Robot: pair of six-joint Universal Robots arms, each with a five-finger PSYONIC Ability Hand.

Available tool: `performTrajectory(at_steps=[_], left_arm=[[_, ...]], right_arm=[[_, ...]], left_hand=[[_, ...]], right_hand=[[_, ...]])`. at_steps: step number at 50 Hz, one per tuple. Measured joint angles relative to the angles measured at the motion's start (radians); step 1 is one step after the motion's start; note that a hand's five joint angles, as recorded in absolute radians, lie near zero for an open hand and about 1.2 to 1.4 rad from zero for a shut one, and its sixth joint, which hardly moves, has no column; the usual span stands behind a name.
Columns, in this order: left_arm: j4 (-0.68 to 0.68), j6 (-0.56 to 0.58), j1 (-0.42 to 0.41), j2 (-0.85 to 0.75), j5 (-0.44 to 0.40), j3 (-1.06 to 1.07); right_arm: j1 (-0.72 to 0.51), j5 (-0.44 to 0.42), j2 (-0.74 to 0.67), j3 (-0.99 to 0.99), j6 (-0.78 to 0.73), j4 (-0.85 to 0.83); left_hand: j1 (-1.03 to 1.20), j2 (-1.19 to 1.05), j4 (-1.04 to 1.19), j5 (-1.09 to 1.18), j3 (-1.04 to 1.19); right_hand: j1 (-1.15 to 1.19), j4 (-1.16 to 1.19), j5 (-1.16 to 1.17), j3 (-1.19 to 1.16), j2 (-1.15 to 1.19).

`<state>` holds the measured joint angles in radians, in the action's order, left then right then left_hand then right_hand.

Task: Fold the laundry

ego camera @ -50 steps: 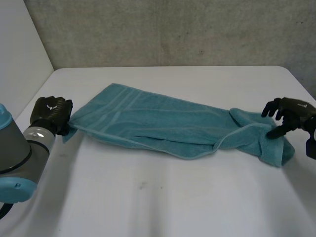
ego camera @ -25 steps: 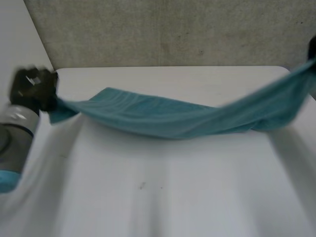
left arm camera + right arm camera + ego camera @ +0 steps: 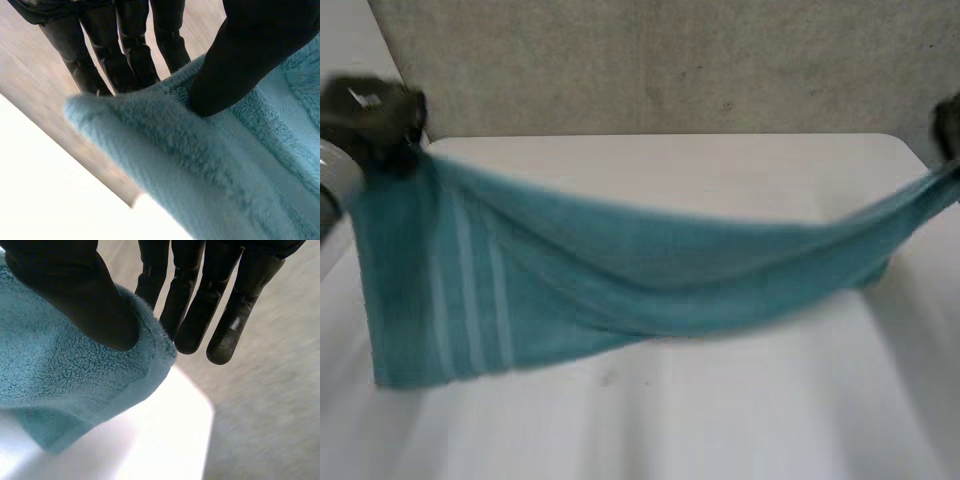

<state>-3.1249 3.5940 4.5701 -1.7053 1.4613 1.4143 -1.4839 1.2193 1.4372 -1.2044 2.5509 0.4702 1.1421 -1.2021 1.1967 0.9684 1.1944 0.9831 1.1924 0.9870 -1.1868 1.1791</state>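
Table (image 3: 740,420) white, grey wall behind. Towel (image 3: 620,270) teal, held above table, slung from far-left corner to right edge, sagging mid-span. Left end hangs wide, pale stripes across it; whether low hem touches table unclear. Left hand (image 3: 375,115) pinches towel's upper left corner, thumb (image 3: 240,65) on pile, fingers behind. Right hand (image 3: 75,300) pinches opposite end between thumb and straight fingers; blurred and cut off in head view.
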Motion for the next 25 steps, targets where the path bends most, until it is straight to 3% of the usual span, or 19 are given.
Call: performTrajectory(at_steps=[1, 5, 10, 13, 16, 21, 25], left_arm=[[0.004, 0.017, -0.001, -0.081, 0.003, -0.013], [0.012, 0.073, -0.009, -0.262, 0.018, -0.077], [0.015, 0.117, -0.017, -0.398, 0.04, -0.171], [0.007, 0.145, -0.03, -0.503, 0.062, -0.328], [-0.021, 0.148, -0.04, -0.522, 0.07, -0.423], [-0.232, 0.126, -0.064, -0.44, 0.101, -0.59], [-0.39, 0.075, -0.072, -0.351, 0.12, -0.629]], right_arm=[[-0.05, 0.06, -0.079, -0.001, -0.042, -0.008], [-0.126, 0.171, -0.232, 0.041, -0.095, -0.04], [-0.161, 0.236, -0.354, 0.124, -0.108, -0.084], [-0.179, 0.285, -0.474, 0.301, -0.098, -0.155], [-0.19, 0.31, -0.512, 0.435, -0.085, -0.206], [-0.228, 0.378, -0.52, 0.725, -0.022, -0.397], [-0.245, 0.4, -0.462, 0.767, 0.027, -0.529]], left_hand=[[0.0, 0.0, 0.0, 0.0, 0.0], [0.0, 0.0, 0.0, 0.0, 0.0], [0.0, 0.0, 0.0, 0.0, 0.0], [0.0, 0.0, 0.0, 0.0, 0.0], [0.0, 0.0, 0.0, 0.0, 0.0], [0.0, 0.0, 0.0, 0.0, 0.0], [0.0, 0.0, 0.0, 0.0, 0.0]], right_hand=[[0.0, 0.0, 0.0, 0.0, 0.0], [0.0, 0.0, 0.0, 0.0, 0.0], [0.0, 0.0, 0.0, 0.0, 0.0], [0.0, 0.0, 0.0, 0.0, 0.0], [0.0, 0.0, 0.0, 0.0, 0.0], [0.0, 0.0, 0.0, 0.0, 0.0], [0.0, 0.0, 0.001, 0.0, 0.0]])
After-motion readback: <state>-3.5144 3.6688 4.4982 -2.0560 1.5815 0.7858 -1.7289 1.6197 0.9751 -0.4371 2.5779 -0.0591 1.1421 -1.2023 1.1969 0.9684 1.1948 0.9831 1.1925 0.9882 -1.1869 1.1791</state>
